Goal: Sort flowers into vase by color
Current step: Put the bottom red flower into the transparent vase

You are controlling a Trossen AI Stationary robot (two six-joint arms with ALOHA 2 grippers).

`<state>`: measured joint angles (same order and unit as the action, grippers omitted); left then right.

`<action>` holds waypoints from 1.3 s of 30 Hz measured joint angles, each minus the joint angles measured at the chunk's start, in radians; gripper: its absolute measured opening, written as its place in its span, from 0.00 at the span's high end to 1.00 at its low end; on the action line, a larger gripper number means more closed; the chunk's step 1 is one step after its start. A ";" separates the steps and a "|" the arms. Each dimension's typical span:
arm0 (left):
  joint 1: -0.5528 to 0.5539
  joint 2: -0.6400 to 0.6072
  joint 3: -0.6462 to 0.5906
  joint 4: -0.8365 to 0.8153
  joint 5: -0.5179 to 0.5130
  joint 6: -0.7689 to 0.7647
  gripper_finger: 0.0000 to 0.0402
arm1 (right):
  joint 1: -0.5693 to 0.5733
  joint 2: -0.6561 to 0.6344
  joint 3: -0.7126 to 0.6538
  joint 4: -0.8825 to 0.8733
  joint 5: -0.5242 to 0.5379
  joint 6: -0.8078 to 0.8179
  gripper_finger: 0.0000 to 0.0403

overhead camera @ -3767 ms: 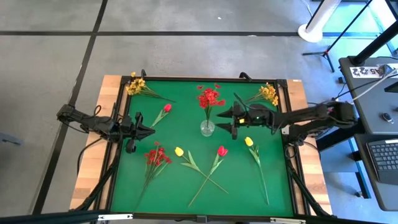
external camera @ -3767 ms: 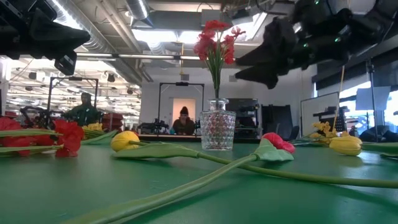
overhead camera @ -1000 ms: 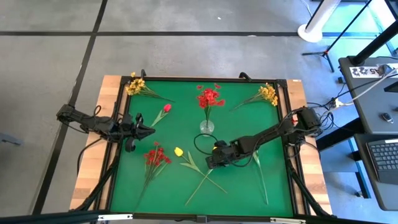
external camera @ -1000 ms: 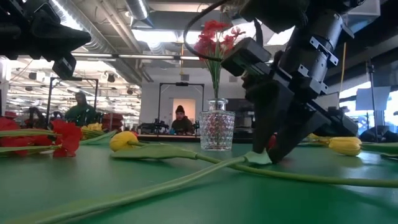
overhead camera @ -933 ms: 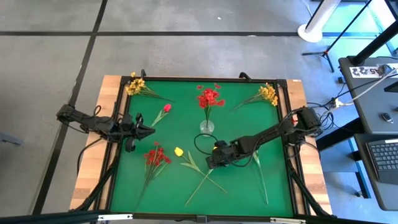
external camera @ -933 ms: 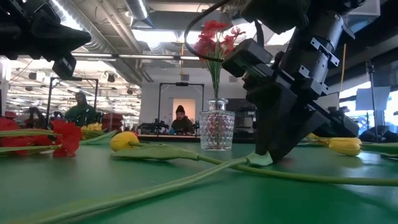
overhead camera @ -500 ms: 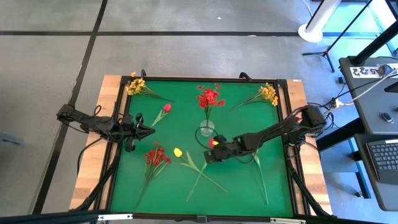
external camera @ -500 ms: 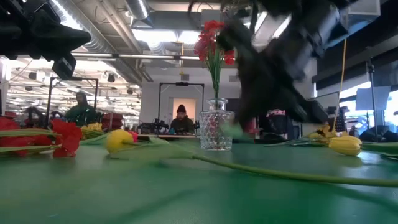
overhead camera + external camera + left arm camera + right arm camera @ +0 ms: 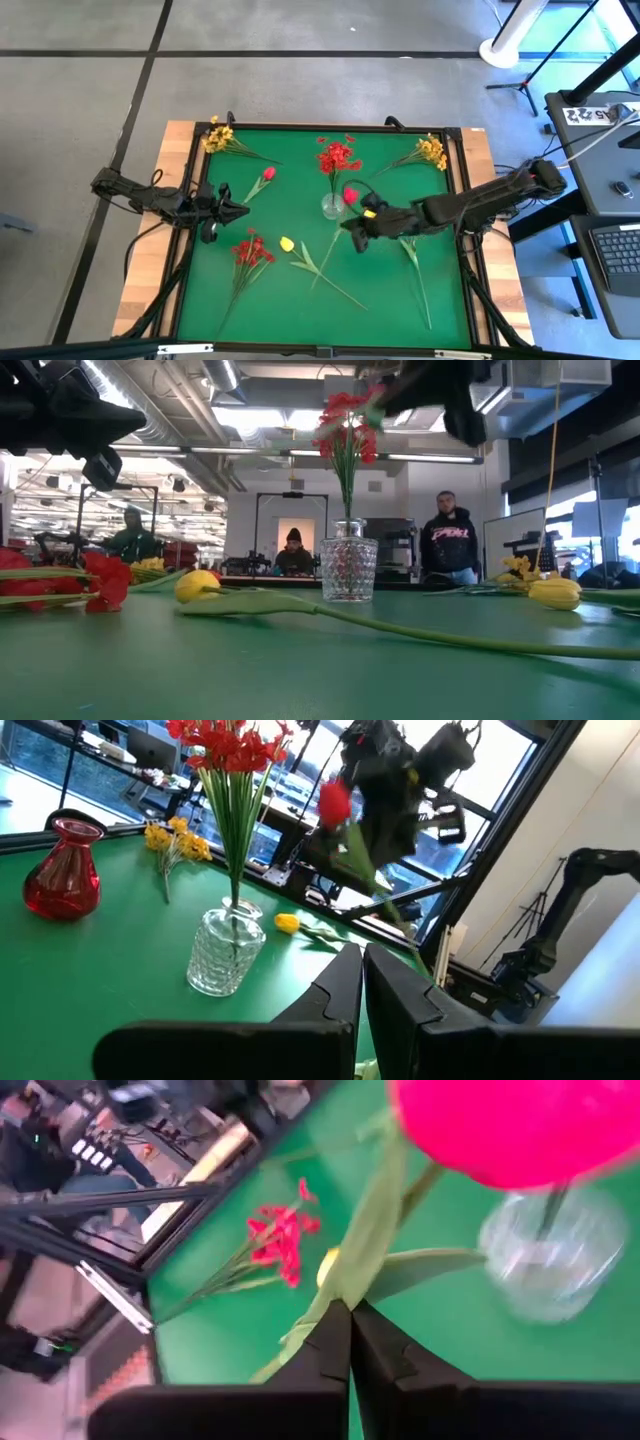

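Note:
A clear glass vase [image 9: 333, 206] stands mid-table with a red clustered spray [image 9: 338, 157] stuck in it. My right gripper [image 9: 355, 228] hovers just right of the vase, shut on a red tulip [image 9: 350, 194]. Its head [image 9: 500, 1130] is up beside the vase [image 9: 550, 1260]. At the table's left edge my left gripper [image 9: 240, 210] waits, shut and holding nothing. Lying on the green mat are a red tulip [image 9: 268, 173], a red spray [image 9: 250, 250], a yellow tulip [image 9: 288, 243], another yellow tulip's stem [image 9: 415, 262] and two yellow sprays [image 9: 218, 137] [image 9: 432, 150]. My right gripper pinches the red tulip's green stem and leaf [image 9: 350, 1285] between its two fingers, a short way below the head. The fingers reach in from the table's right, high above the mat. The tulip is lifted clear, with its long stem [image 9: 322, 262] trailing toward the near edge.
The mat is ringed by a black frame [image 9: 460, 190] on a wooden table. The yellow tulip's stem [image 9: 450, 642] lies across the middle of the mat. People stand in the room behind [image 9: 448, 540]. Open mat lies along the near edge.
My right gripper has risen from the mat with the red tulip and moved toward the far edge, up beside the vase. The tulip, which lay crossed over the yellow tulip's stem, is now lifted clear. The yellow tulip stays on the mat.

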<state>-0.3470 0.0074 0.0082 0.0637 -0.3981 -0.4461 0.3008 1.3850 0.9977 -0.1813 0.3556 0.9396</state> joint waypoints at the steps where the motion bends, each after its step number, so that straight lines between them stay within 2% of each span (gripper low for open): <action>1: 0.000 0.000 0.000 0.000 0.000 -0.001 0.97 | 0.000 -0.019 0.000 -0.004 0.023 -0.063 1.00; 5: 0.000 0.000 0.000 0.004 0.000 -0.025 0.97 | 0.000 -0.081 0.037 -0.034 0.128 -0.353 1.00; 10: 0.000 0.000 0.000 0.006 -0.001 -0.050 0.97 | 0.000 -0.088 0.129 -0.084 0.279 -0.693 1.00; 15: 0.000 0.000 0.000 0.013 -0.004 -0.075 0.97 | 0.000 -0.084 0.164 -0.085 0.440 -0.953 1.00; 19: 0.000 0.000 0.000 0.023 -0.007 -0.077 0.97 | -0.010 -0.083 0.166 -0.085 0.501 -1.036 1.00; 31: 0.000 0.000 0.000 0.041 -0.009 -0.079 0.97 | -0.095 -0.085 0.166 -0.071 0.458 -1.137 1.00; 39: 0.000 0.000 0.000 0.042 -0.009 -0.077 0.97 | -0.121 -0.085 0.166 0.010 0.437 -1.208 1.00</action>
<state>-0.3473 0.0074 0.0082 0.1055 -0.4072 -0.5236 0.1802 1.3001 1.1636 -0.1710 0.7928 -0.2689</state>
